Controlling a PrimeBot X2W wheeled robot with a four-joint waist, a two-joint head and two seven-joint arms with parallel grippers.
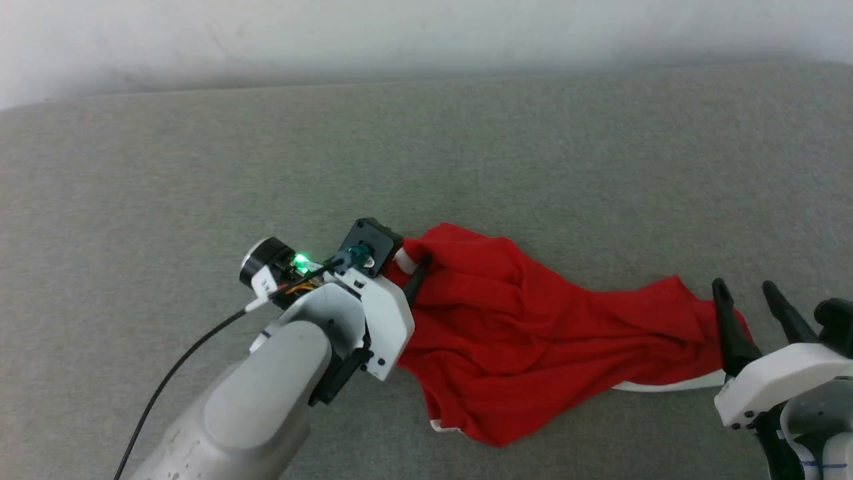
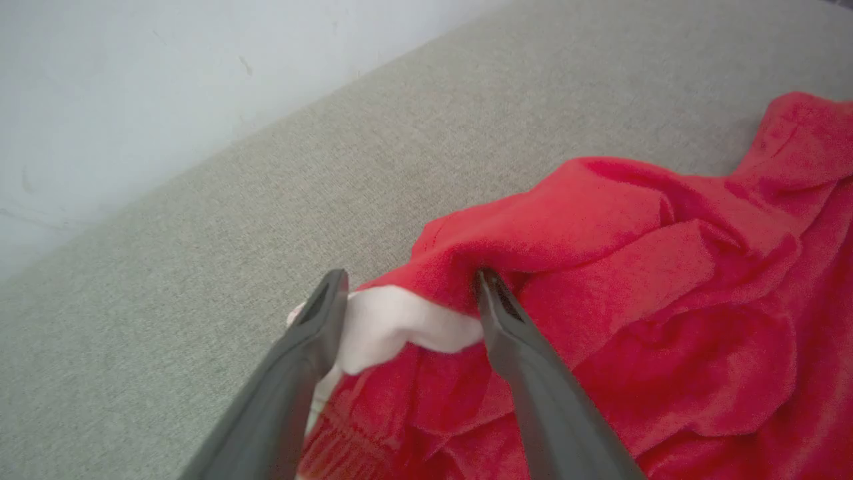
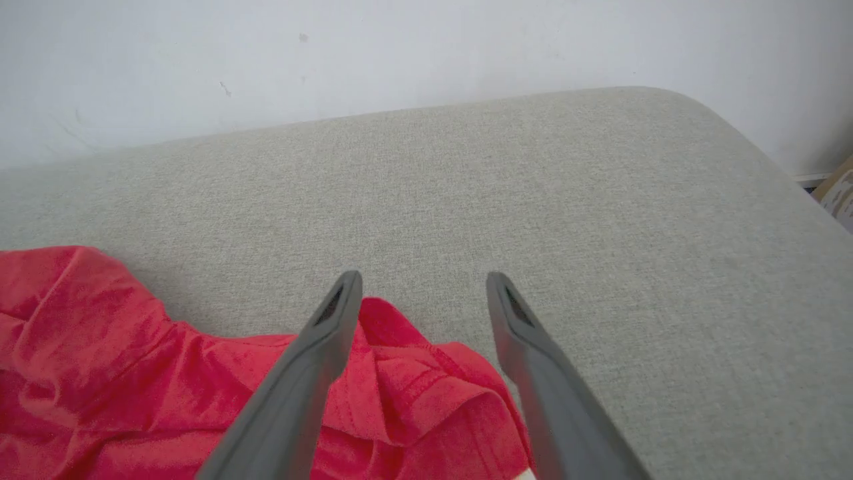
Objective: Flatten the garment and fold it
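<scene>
The red garment lies crumpled and stretched sideways on the grey cushion, with white trim showing along its lower right edge. My left gripper is at the garment's left end. In the left wrist view the left gripper is open, its fingers either side of a bunched corner of white trim and red cloth. My right gripper stands open at the right end. In the right wrist view the right gripper hovers over a folded red hem. No print shows.
The grey upholstered surface stretches wide behind the garment up to a white wall. Its rounded right corner drops off near a cardboard item. A black cable trails from my left wrist.
</scene>
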